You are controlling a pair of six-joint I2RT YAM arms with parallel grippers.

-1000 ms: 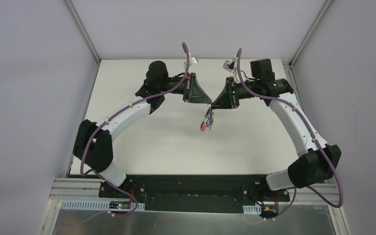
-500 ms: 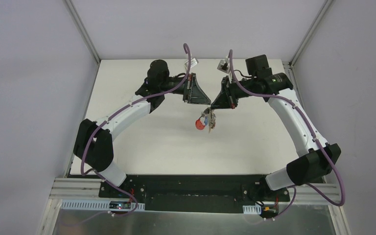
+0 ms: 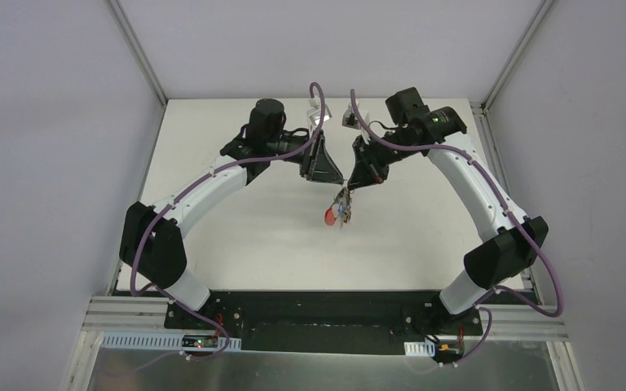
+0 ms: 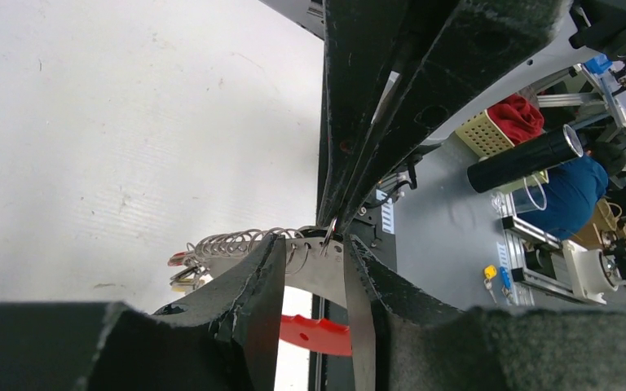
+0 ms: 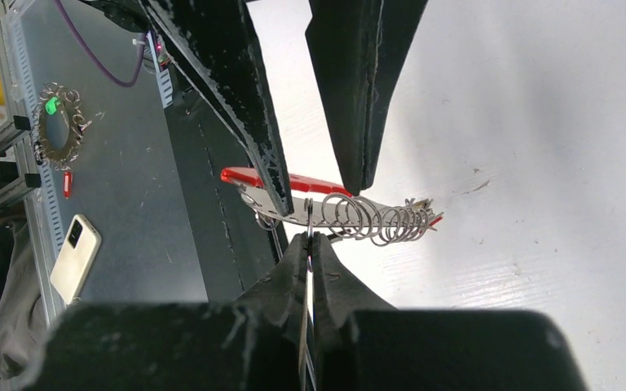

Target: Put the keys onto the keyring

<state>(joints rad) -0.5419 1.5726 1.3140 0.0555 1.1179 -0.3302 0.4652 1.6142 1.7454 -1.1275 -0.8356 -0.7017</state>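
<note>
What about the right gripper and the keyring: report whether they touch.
Touching. The right wrist view shows the right gripper shut on a thin metal part of the keyring, with no gap between them.

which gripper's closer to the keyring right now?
Right. The right gripper is shut on the keyring, holding it up; the left gripper is open, straddling it.

The keyring (image 5: pixel 285 208) is bare grey metal with a dull sheen, and its red section (image 5: pixel 249 176) is smooth, glossy plastic. The wire rings (image 5: pixel 367 218) strung along it are thin, bright silver metal. The left gripper (image 4: pixel 314 252) and right gripper (image 5: pixel 308 244) have matt black fingers, rough and pitted at the edges. The table (image 3: pixel 244 228) is matt white, faintly ridged and scuffed. The arm shells (image 3: pixel 212 181) are smooth white plastic
</note>
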